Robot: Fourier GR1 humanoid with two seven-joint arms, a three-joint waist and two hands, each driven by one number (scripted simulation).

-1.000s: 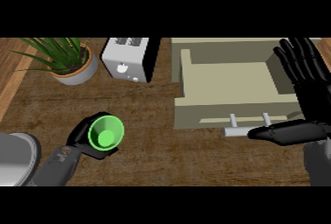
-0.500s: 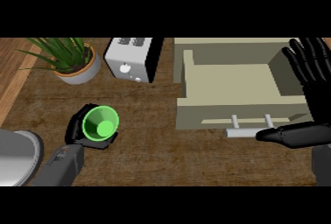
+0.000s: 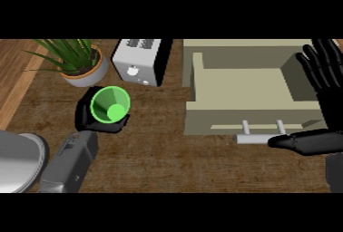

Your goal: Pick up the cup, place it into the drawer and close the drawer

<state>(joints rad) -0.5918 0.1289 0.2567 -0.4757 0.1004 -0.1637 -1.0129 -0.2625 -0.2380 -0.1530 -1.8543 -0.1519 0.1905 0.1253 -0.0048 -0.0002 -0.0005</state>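
A green cup [image 3: 110, 104] is held in my left hand [image 3: 98, 122], whose black fingers curl round its rim and side; its opening faces up at me. It hangs over the wooden counter, left of the beige open drawer [image 3: 251, 122] and just below the toaster. The drawer's inside is bare and its metal handle [image 3: 260, 138] sticks out at the front. My right hand [image 3: 326, 86] rests open at the right edge, fingers straight up over the drawer's right wall, thumb by the handle.
A white toaster [image 3: 139, 61] stands at the back, left of the drawer. A potted plant [image 3: 79, 61] sits at the back left. A grey round pan or lid [image 3: 17, 156] lies at the lower left edge.
My left hand has carried the cup up and away from me, toward the toaster. The right hand has stayed in place.
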